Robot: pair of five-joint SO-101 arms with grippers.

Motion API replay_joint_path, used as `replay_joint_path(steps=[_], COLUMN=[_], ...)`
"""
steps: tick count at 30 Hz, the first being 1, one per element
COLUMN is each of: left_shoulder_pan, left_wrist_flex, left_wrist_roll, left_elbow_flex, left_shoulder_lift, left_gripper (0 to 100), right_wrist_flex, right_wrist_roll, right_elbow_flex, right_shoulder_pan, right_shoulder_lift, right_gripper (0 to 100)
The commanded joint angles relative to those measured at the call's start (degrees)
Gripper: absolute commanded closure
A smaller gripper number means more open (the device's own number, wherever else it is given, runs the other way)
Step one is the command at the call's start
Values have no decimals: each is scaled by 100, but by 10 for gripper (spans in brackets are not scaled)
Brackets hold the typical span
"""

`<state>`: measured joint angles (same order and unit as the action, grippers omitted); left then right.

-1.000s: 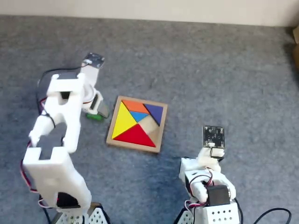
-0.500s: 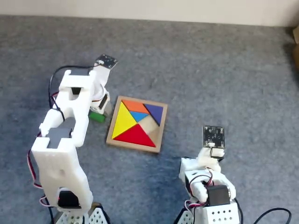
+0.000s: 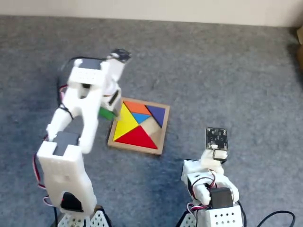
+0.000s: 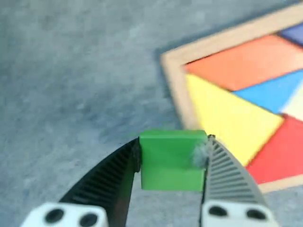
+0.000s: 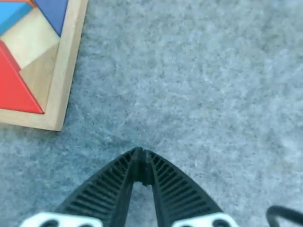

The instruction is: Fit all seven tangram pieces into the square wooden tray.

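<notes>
The square wooden tray (image 3: 162, 126) lies mid-table holding yellow (image 3: 125, 124), red (image 3: 138, 137), orange (image 3: 137, 107), light blue and dark blue (image 3: 158, 113) pieces, with a bare wooden gap (image 3: 151, 126) at its right. My left gripper (image 4: 171, 156) is shut on a green square piece (image 4: 171, 158), held above the carpet just off the tray's left edge (image 4: 176, 90); in the high view the green piece (image 3: 107, 112) peeks out beside that arm. My right gripper (image 5: 141, 169) is shut with nothing in it, low over the carpet near the tray's corner (image 5: 53, 124).
Grey carpet covers the whole table around the tray. The right arm's base (image 3: 211, 198) sits at the front right, the left arm's base (image 3: 71, 208) at the front left. A brown object (image 3: 300, 40) shows at the far right edge.
My left arm has swung right, carrying the green piece from the carpet left of the tray up to the tray's left edge. The right arm has stayed still.
</notes>
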<state>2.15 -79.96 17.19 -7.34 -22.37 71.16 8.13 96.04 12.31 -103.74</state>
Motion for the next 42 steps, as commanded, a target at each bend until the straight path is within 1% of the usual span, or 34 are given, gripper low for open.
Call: replay_joint_path(steps=[1, 10, 15, 17, 22, 24, 29, 33, 35, 36, 39, 42], left_shoulder_pan=[585, 1657, 1947, 2018, 1974, 1956, 1895, 1657, 1490, 1420, 1323, 1253], left_wrist_flex=[-53, -18, -9, -9, -9, -9, -44, -70, -237, -308, -519, -545], left_wrist_roll=[-9, -53, -62, -220, -659, -800, -853, -826, -809, -774, -352, -316], left_elbow_flex=[-277, -268, -277, -277, -277, -277, -391, -611, -743, -769, -760, -699], left_shoulder_lift=[400, 374, 374, 374, 374, 391, 435, 435, 435, 435, 409, 374], left_gripper=[895, 895, 893, 869, 710, 675, 671, 671, 671, 671, 671, 671], right_wrist_flex=[-84, -84, -84, -84, -84, -84, -84, -84, -84, -84, -84, -84], right_wrist_roll=[70, 70, 70, 70, 70, 70, 70, 70, 70, 70, 70, 70], right_elbow_flex=[822, 822, 822, 822, 822, 822, 822, 822, 822, 822, 822, 822], right_shoulder_pan=[-84, -84, -84, -84, -84, -84, -84, -92, -92, -92, -92, -92], right_shoulder_lift=[-84, -84, -84, -84, -84, -84, -84, -84, -84, -84, -84, -84], right_gripper=[995, 995, 995, 995, 995, 995, 995, 995, 995, 995, 995, 995])
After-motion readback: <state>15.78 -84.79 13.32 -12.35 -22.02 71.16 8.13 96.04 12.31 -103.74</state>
